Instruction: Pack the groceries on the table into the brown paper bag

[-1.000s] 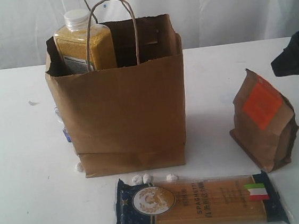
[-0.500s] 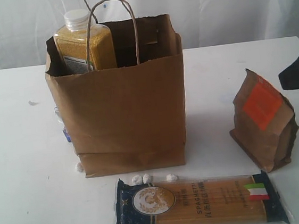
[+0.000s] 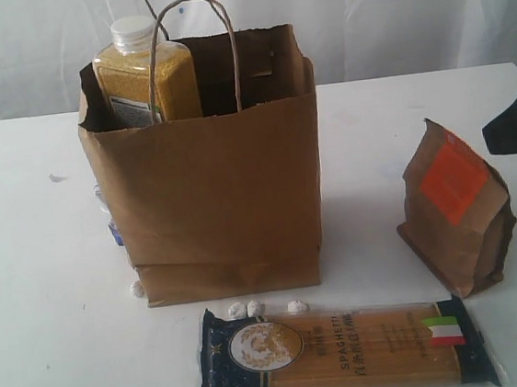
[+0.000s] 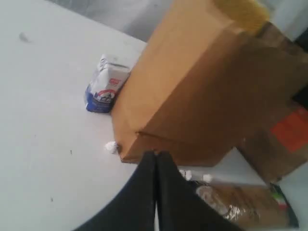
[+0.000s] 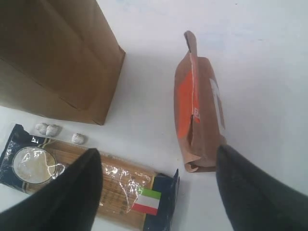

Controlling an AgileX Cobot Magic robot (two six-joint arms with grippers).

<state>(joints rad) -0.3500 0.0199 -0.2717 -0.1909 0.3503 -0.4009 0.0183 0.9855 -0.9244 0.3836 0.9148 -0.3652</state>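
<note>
The left gripper is recorded with its fingers pressed together, nothing between them, above the white table near a bottom corner of the brown paper bag. A small blue-and-white packet is noted just beside the bag at its 9 o'clock, mostly hidden in the exterior view. The bag is stood upright mid-table. The white-capped bottle of yellow grains is seen inside it, at the 10 o'clock corner of the mouth, cap above the rim. White pebble-like bits are scattered at the bag's 6 o'clock. The blue-ended spaghetti pack is laid flat at the bag's 5 o'clock. The orange-labelled brown pouch is stood upright at 4 o'clock, apart from the bag. The right gripper is recorded with jaws spread wide, empty, above the pouch and the pack's flag end
</note>
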